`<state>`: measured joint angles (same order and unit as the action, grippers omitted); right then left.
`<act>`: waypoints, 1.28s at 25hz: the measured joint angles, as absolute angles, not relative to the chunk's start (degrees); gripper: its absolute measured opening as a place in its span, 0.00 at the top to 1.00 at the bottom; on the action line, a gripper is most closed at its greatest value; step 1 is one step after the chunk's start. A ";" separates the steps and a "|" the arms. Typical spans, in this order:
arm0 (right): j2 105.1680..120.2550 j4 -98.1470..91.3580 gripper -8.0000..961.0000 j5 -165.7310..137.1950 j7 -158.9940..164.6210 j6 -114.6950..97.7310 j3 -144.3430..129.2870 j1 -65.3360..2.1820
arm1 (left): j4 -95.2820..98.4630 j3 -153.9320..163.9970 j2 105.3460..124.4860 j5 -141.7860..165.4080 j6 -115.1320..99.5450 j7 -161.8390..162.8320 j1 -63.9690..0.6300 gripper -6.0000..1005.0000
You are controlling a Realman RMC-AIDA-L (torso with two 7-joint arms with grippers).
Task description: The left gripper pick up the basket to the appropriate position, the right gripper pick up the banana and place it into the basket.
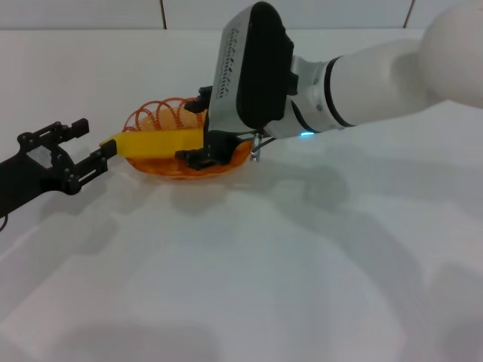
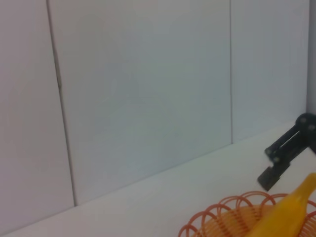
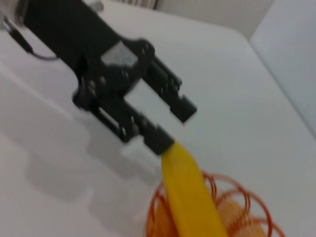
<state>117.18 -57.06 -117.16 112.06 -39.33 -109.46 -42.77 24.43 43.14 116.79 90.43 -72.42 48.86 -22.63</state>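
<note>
The orange wire basket (image 1: 155,109) sits on the white table, left of centre. The yellow banana (image 1: 155,142) lies across it, its left tip sticking out over the rim. My right gripper (image 1: 195,128) hangs over the basket's right half with one finger on each side of the banana; the far finger stands clear of it, so the gripper is open. My left gripper (image 1: 94,138) is open and empty just left of the basket, its near fingertip at the banana's tip. The right wrist view shows the left gripper (image 3: 177,126), the banana (image 3: 190,197) and the basket (image 3: 247,207).
A panelled wall stands behind the table. The left wrist view shows that wall, the basket's rim (image 2: 222,207), the banana (image 2: 286,212) and one black finger (image 2: 281,155); I cannot tell whose. The right arm's grey-white joint (image 1: 392,64) fills the upper right.
</note>
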 joint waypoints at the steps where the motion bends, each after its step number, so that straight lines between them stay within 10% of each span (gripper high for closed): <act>1: 116.98 -60.70 0.21 -116.94 111.72 -40.41 -109.01 -40.33 | 24.43 43.09 116.79 90.41 -72.42 48.86 -22.60 0.41; 17: 116.87 -70.37 0.20 -103.58 95.48 -58.21 -92.17 -25.85 | 23.90 43.07 116.82 87.03 -73.06 46.49 -21.25 0.41; 32: 116.74 -45.87 0.20 -92.44 73.19 -73.50 -67.15 -26.39 | 23.69 43.01 116.88 86.60 -73.33 45.74 -21.28 0.41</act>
<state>116.74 -45.87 -92.44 73.19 -73.50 -67.15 -26.39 23.69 43.01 116.88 86.60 -73.33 45.74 -21.28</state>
